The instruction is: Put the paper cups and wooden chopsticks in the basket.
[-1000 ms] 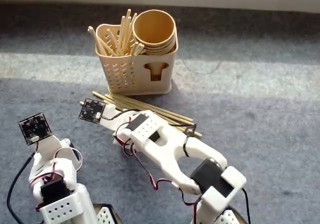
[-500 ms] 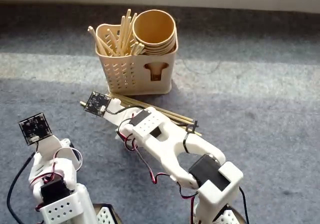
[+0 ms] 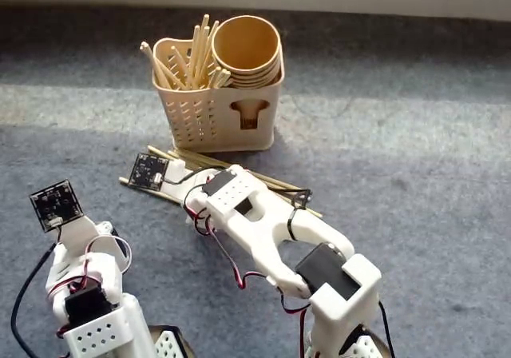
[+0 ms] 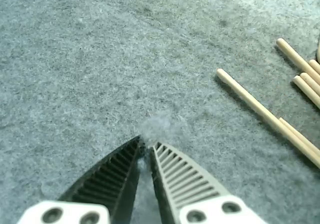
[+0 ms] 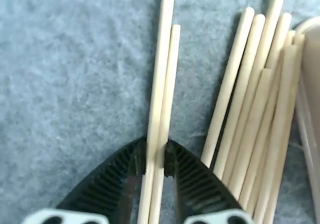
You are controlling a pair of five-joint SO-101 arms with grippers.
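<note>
A cream basket (image 3: 214, 110) stands at the back with stacked paper cups (image 3: 246, 48) and several wooden chopsticks (image 3: 185, 61) upright in it. More loose chopsticks (image 3: 267, 184) lie on the carpet in front of it. My right gripper (image 5: 155, 151) is shut on a pair of chopsticks (image 5: 162, 89), low over the carpet. The other loose chopsticks (image 5: 252, 114) lie beside the pair, apart from it. My left gripper (image 4: 147, 148) is shut on nothing, its tips over bare carpet. A few chopstick ends (image 4: 260, 109) lie off to one side of it.
Everything sits on grey carpet (image 3: 415, 158), with free room to the right of the basket. The right arm (image 3: 255, 222) lies across the loose chopsticks. The left arm (image 3: 80, 270) stays at the near left. A basket wall (image 5: 310, 89) shows beside the pile.
The right arm has swung a little left and nearer. The chopstick pair in its gripper has come with it, one end now sticking out to the left.
</note>
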